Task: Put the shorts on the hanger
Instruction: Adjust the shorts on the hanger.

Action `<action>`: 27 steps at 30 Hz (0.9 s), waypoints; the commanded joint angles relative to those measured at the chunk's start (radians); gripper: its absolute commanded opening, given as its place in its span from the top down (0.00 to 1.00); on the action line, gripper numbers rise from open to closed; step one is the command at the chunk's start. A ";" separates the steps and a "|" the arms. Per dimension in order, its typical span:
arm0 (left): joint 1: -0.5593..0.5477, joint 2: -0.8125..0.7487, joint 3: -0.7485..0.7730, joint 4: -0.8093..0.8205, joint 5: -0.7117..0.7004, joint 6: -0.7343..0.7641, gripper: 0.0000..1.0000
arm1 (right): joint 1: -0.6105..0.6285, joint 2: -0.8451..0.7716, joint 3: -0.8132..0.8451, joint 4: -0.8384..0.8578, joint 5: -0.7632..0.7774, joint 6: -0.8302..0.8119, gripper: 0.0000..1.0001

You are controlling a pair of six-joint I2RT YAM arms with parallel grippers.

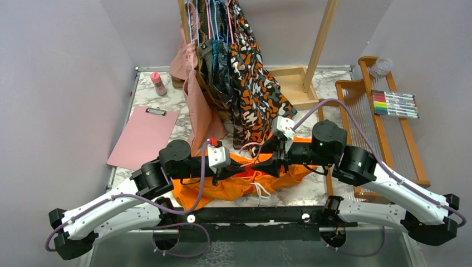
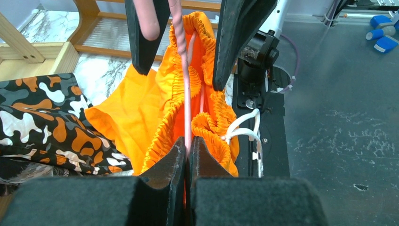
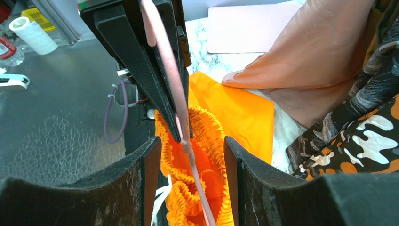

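On the left, a pink clipboard (image 1: 142, 137) is lying on the marble table (image 1: 167, 103). The left gripper (image 2: 188, 142) is pressing its jaws together on the thin wire of the hanger (image 2: 187, 94). The shorts (image 1: 222, 188) are hanging from the hanger above the near table edge, between both arms, with the wire running along the gathered waistband. The right gripper (image 3: 191, 140) is keeping its jaws spread on either side of the waistband and wire, pinching nothing.

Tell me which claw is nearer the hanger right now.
Left. The left claw is shut on the hanger wire. The right claw is open and straddles the wire without gripping it.
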 commanded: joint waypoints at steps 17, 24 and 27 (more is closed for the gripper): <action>0.003 -0.035 0.239 0.020 -0.077 0.011 0.38 | 0.003 0.053 0.194 -0.065 0.059 -0.062 0.99; 0.003 -0.053 0.640 0.010 -0.108 0.080 0.16 | 0.003 0.205 0.781 -0.273 0.020 -0.141 0.99; 0.003 -0.076 0.678 -0.005 -0.132 0.111 0.16 | 0.003 0.213 0.759 -0.301 0.032 -0.152 0.99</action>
